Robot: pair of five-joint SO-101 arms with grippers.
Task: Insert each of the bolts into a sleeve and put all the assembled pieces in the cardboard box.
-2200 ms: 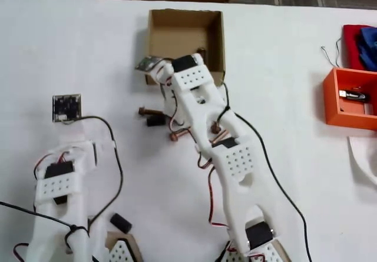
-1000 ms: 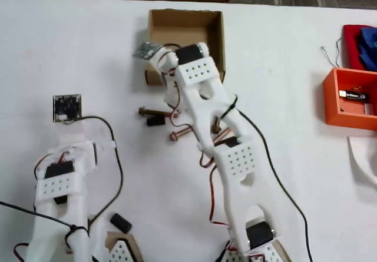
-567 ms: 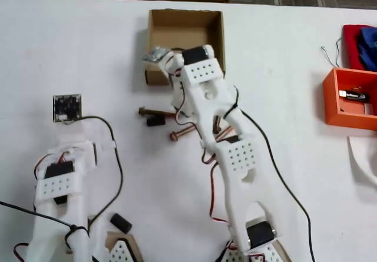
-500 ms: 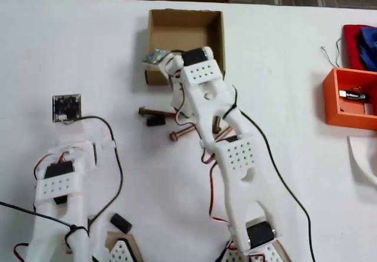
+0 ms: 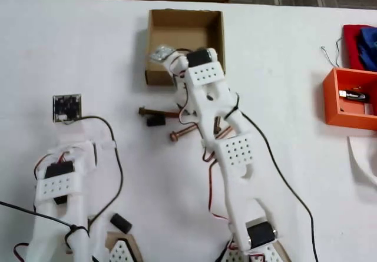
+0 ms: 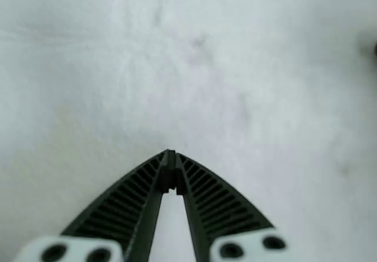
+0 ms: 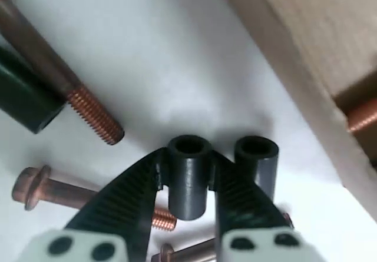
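While the right gripper pinches an empty black cylindrical sleeve — insertion stage — a loose copper-coloured flanged bolt probably goes into it next.

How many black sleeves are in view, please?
4: a sleeve in the right hand, another beside it, one by the long bolt, one beside the left arm; others may be hidden.

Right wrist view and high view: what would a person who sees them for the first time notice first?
The right hand grips a black sleeve just beside the cardboard box, with a second sleeve close next to it. Copper bolts lie loose on the white table nearby.
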